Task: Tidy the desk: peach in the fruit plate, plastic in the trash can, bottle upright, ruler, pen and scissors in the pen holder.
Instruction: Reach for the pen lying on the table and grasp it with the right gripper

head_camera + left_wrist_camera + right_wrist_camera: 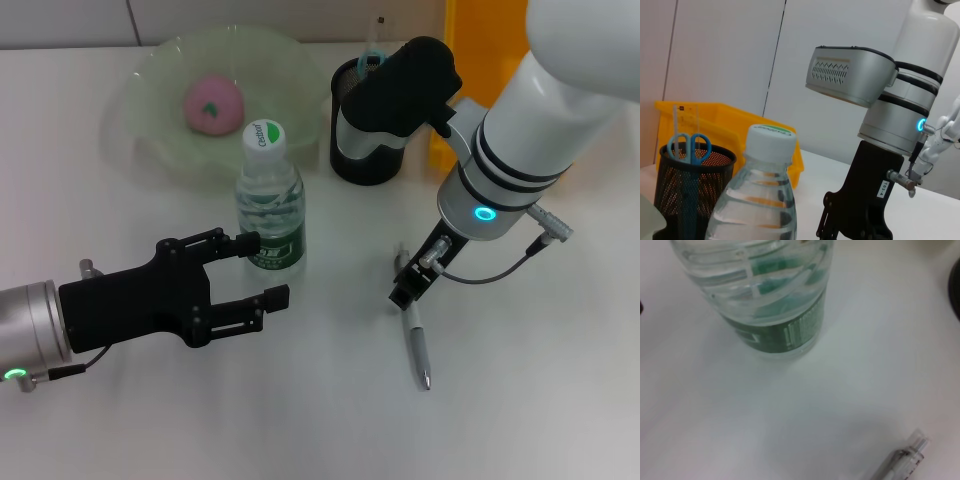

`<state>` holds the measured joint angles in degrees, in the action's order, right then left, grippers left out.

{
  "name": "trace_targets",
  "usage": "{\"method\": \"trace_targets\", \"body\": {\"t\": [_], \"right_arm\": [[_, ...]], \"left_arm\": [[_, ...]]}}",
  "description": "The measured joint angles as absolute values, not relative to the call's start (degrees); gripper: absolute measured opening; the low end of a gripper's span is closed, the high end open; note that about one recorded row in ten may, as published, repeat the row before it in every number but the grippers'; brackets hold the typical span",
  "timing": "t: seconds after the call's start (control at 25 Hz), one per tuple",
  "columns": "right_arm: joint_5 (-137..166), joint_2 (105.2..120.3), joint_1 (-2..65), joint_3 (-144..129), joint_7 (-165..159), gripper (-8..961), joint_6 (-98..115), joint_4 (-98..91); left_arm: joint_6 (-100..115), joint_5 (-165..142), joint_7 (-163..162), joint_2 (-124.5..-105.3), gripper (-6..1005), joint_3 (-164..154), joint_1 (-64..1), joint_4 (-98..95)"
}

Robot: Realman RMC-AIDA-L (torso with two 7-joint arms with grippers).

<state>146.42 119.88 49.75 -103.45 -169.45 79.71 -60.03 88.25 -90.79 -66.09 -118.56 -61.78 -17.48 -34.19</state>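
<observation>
Nearest to you, the grey-and-clear ballpoint pen (414,335) lies flat on the white desk (520,400), and it looks like the one item left to put away. The right gripper (405,290) hangs just over the pen's upper end, pointing down at it; its fingers are at least partly spread, though you cannot tell from any view whether they are closing, and the pen is not lifted. To the left, the left gripper (262,268) has its two black fingers spread apart, one just beside the label of the clear plastic water bottle with the white-and-green cap (269,200), without clamping it. The bottle stands upright, so that step reads as done. Farther back, the black mesh pen holder (366,140) already holds the blue-handled scissors (689,147) and a clear ruler (684,117), both standing in it in the left wrist view. Beside it to the left, the pale green glass fruit plate (160,90) carries the pink peach (212,104). No loose plastic shows on the desk and no trash can is in view, so you cannot confirm that step. Behind the holder sits a yellow plastic bin (485,60).
</observation>
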Motion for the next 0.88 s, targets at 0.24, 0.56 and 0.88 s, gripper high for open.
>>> {"method": "trace_targets", "body": {"t": [0.24,0.56,0.88], "right_arm": [[146.23,119.89,49.84,-103.45,-169.45,494,79.71,-59.95],[144.90,119.88,49.67,-102.77,-169.45,417,80.30,-60.63],[143.19,119.88,49.57,-103.03,-169.45,431,80.86,-60.80]], "left_arm": [[88.36,-90.79,-66.08,-118.57,766,-61.78,-17.49,-34.19],[88.25,-90.79,-66.01,-118.54,765,-61.78,-17.48,-34.19],[88.10,-90.79,-65.61,-118.47,765,-61.78,-17.17,-34.19]]}}
